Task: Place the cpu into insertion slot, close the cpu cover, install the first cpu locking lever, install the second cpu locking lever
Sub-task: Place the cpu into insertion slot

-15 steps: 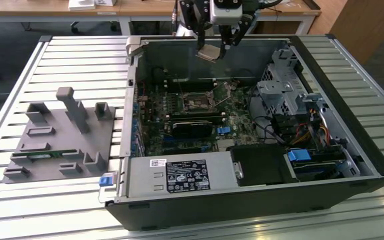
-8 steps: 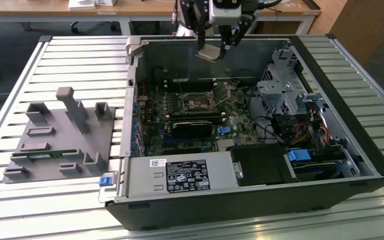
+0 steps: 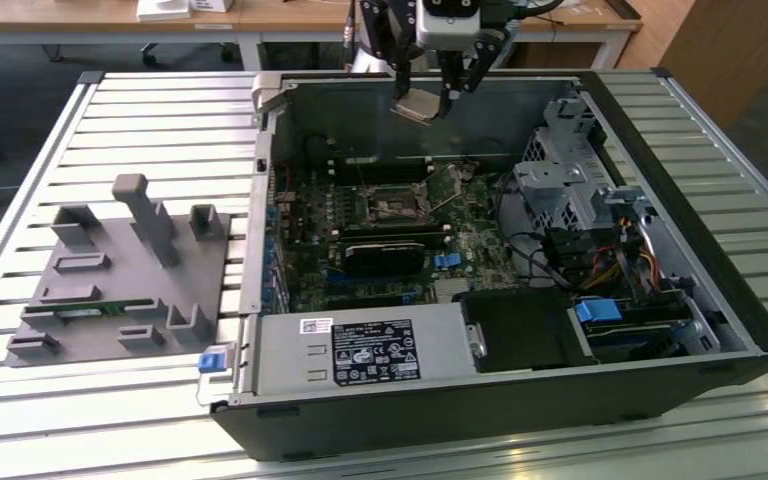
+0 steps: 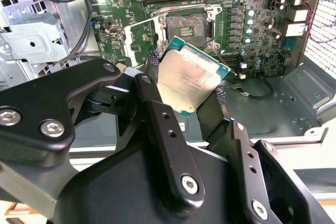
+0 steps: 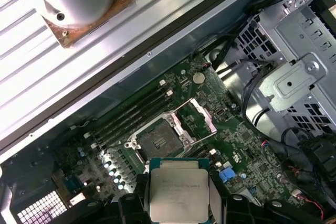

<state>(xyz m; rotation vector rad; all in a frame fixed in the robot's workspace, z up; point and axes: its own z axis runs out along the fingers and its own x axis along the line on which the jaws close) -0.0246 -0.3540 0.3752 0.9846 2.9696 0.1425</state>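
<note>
Silvery-beige metal is shown on the cpu (image 4: 191, 80), which is clamped edge to edge between the fingers (image 4: 153, 60) at upper centre of the exterior view, well above the uncovered insertion slot (image 3: 395, 207). It is judged light, stiff, fragile beneath; edges only are to be gripped.

In my claw (image 4: 186, 77) the cpu (image 4: 191, 80) shows a dull, matt silvery-beige metal face, gripped between matt black fingers (image 4: 163, 124) with ridged tips. Beyond the claw's tips, the dark insertion slot (image 4: 188, 24) has a bright silvery metal rim.
</note>
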